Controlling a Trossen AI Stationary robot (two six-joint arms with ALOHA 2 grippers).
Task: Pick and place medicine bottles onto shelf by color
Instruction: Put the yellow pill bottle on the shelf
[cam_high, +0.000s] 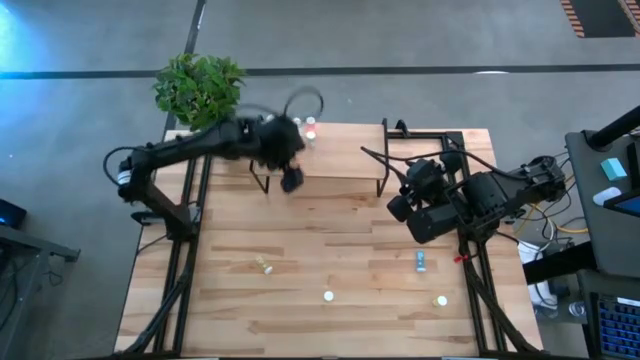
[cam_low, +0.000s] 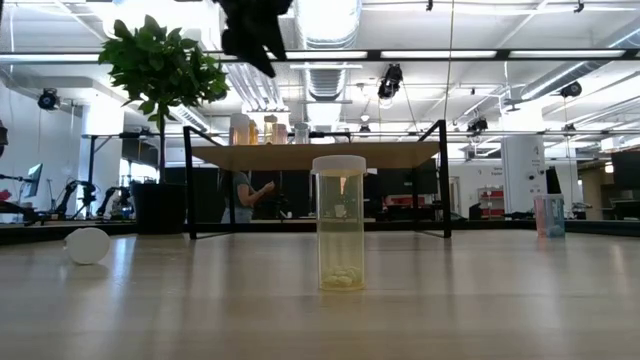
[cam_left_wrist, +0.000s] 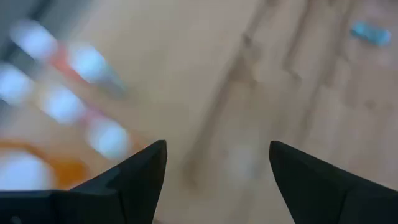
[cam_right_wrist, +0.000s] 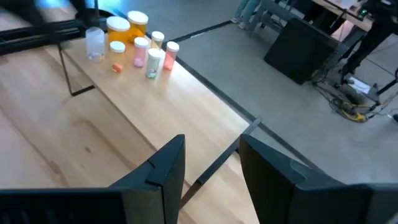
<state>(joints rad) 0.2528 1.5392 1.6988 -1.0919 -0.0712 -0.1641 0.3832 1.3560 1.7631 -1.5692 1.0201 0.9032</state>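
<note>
The shelf (cam_high: 330, 158) (cam_low: 315, 155) (cam_right_wrist: 143, 99) is a light-wood board on a black wire frame near the table's far edge. Several bottles (cam_high: 304, 128) (cam_right_wrist: 140, 43) (cam_low: 255, 130) with orange, pinkish and clear bodies stand on its left end. On the table, a yellow bottle (cam_low: 340, 225) (cam_high: 327, 296) stands upright, a pale one (cam_high: 263, 265) (cam_low: 87, 245) lies on its side, and a blue-green one (cam_high: 421, 261) (cam_left_wrist: 370, 32) lies flat. Another (cam_high: 441, 300) sits near the right corner. My left gripper (cam_high: 290, 180) (cam_left_wrist: 217, 168) hangs open and empty over the shelf's near left edge. My right gripper (cam_high: 400, 203) (cam_right_wrist: 211, 168) hovers open and empty by the shelf's right end.
A potted plant (cam_high: 198, 86) (cam_low: 160, 65) stands on the table's far left corner. Black frame rails (cam_high: 185, 250) run along the table's left and right sides. Bare wood (cam_high: 340, 225) lies between the shelf and the loose bottles. A person (cam_low: 243, 195) shows far behind the shelf.
</note>
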